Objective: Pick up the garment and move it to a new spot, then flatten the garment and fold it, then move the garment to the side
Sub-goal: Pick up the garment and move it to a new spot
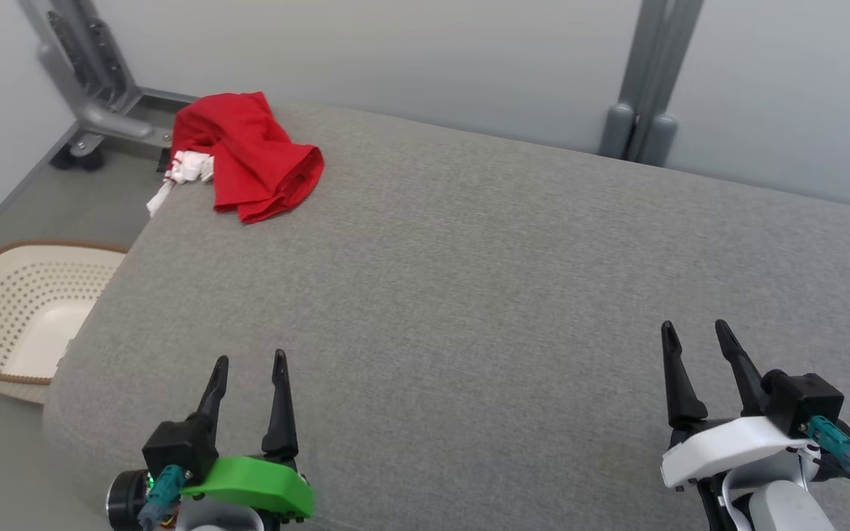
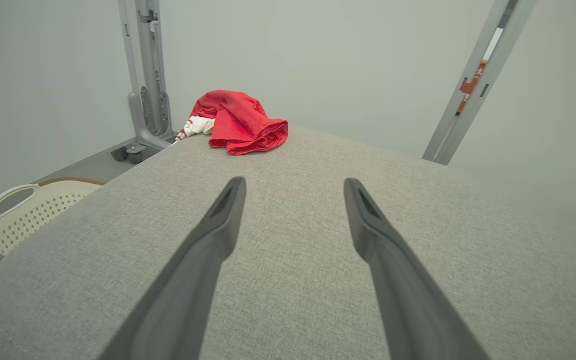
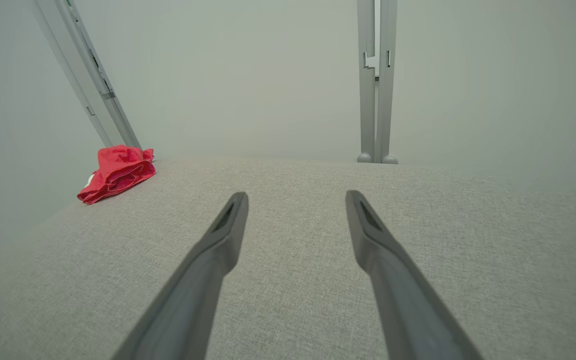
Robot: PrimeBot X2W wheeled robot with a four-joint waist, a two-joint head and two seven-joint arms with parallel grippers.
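Red garment lies bunched at the far left corner of the grey cloth-covered worktop; a white striped part of it hangs over the left edge; nothing of the task looks started; left pincer hovers at the near left, fingers fully apart, holding nothing; right pincer at the near right, likewise parted and empty; both well apart from the garment. Risks as I judge them: the heap sits so close to the corner that a pincer coming in low from the near side could shove it off the edge, down by the grey frame post and its wheeled foot; the overhanging white part adds weight on that side; the cloth is folded on itself, so a shallow pinch may catch one top layer only, and the rest would unroll and drag, or slip free mid-carry; too deep a pinch might nip the worktop's own cover along with it; the reach is long for the left arm and longer, crosswise, for the right, so the two arms could crowd each other at the corner; a drop along the left edge might land in the pale perforated basket on the floor there.
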